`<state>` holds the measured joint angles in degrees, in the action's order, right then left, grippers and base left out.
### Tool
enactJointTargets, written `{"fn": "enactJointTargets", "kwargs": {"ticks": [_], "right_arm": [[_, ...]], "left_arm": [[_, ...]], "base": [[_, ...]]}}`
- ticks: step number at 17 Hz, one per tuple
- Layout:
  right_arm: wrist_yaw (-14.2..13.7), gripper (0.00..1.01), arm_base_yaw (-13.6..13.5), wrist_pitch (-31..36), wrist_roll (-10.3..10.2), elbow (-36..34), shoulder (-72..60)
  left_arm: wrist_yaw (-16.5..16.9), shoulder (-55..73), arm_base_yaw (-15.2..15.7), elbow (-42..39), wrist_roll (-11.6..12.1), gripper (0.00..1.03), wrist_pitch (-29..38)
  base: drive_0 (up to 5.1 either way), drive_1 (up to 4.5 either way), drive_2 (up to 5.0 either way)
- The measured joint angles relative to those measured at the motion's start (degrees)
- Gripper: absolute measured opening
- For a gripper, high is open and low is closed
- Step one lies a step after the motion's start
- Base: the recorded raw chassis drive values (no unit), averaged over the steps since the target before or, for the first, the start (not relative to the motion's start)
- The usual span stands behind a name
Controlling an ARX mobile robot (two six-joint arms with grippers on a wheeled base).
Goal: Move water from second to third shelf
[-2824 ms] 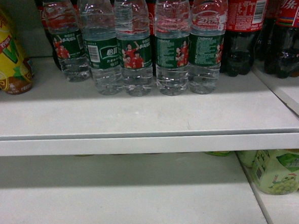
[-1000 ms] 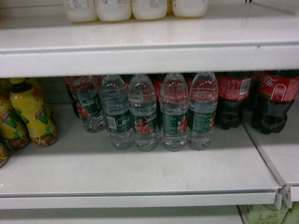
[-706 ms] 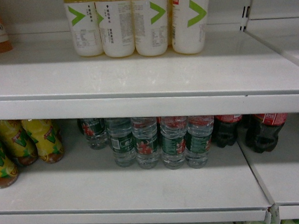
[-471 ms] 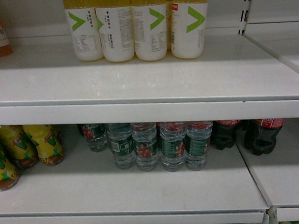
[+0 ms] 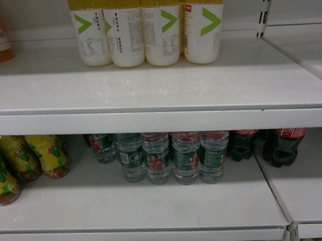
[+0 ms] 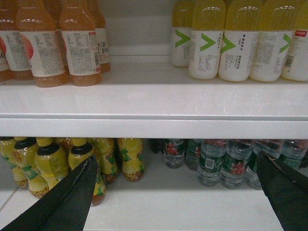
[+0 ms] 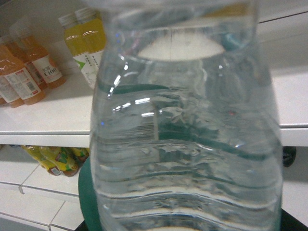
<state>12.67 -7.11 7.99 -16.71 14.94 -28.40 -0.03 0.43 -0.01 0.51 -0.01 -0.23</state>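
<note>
Now | left fingers (image 6: 72, 197) wide, level | right fingers: cannot tell, water (image 7: 185, 125) close.

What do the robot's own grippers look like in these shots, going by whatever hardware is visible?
Little shows. In the left wrist view the left gripper has two flat black fingers, wedge-shaped and matte, with no markings or cables visible. In the right wrist view a water bottle hides the right gripper; only dark edges show at the bottom. The head view shows no arms.

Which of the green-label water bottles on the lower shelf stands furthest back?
The leftmost water bottle: it stands behind the other four, which line up nearer the shelf's front edge.
</note>
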Motion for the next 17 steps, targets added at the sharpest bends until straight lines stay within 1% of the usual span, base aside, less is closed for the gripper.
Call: {"fn": "enactJointTargets", "kwargs": {"ticks": [2, 17], "right_arm": [[-0.5, 0.42, 0.0, -0.3, 0.0, 0.0, 0.0], [-0.4, 0.42, 0.0, -0.2, 0.0, 0.0, 0.0]], "left_arm": [[0.1, 0.0, 0.0, 0.0, 0.0, 0.98, 0.0], [0.0, 0.0, 0.0, 0.0, 0.0, 0.98, 0.0]], "base": [[-4.1, 2.5, 2.5], [-4.4, 2.23, 2.2]]}}
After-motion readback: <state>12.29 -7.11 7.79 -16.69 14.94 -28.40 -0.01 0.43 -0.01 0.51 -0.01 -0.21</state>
